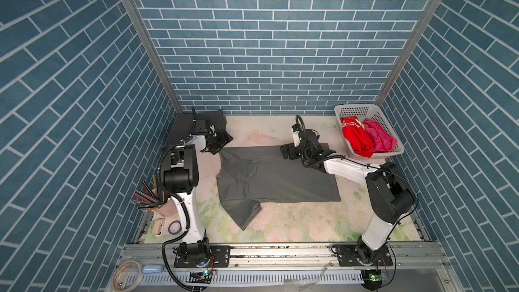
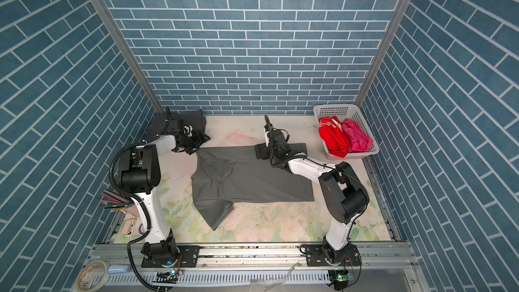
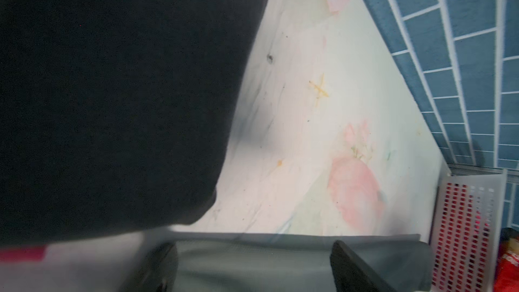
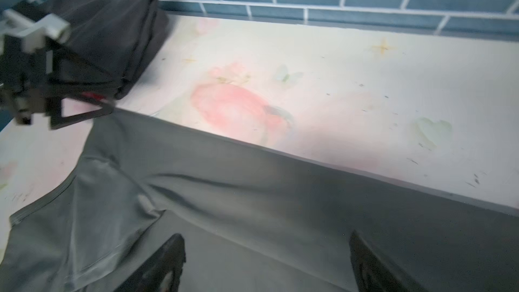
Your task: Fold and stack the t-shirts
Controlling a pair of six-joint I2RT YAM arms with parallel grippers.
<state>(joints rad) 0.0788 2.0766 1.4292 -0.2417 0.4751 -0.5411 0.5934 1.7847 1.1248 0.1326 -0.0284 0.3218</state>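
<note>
**A:** Start at the left. Why's the charcoal tee (image 1: 193,126) in the far corner?

**B:** That looks like the stack's spot: folded small, clear of the work area. The left gripper (image 1: 220,144) hovers just beside it, over the collar end of the grey tee (image 1: 280,183). Its jaws are spread and hold nothing.

**A:** And the grey tee itself?

**B:** It lies flat mid-table (image 1: 295,228), collar left, hem right. The far side seems folded in, leaving a straight far edge, with that sleeve lying over the chest. The near sleeve sticks out toward the front, not yet folded.

**A:** The right gripper (image 1: 288,151)?

**B:** It's above the middle of the far edge, jaws spread too. The wrist view shows its fingers (image 4: 365,262) apart over smooth cloth. With one gripper at the collar end of that edge and one near its middle, I'd guess this is a two-handed fold.

**A:** Far right?

**B:** The basket (image 1: 354,108) holds a red tee (image 1: 355,137) and a pink tee (image 1: 379,136), both crumpled and waiting.
</note>
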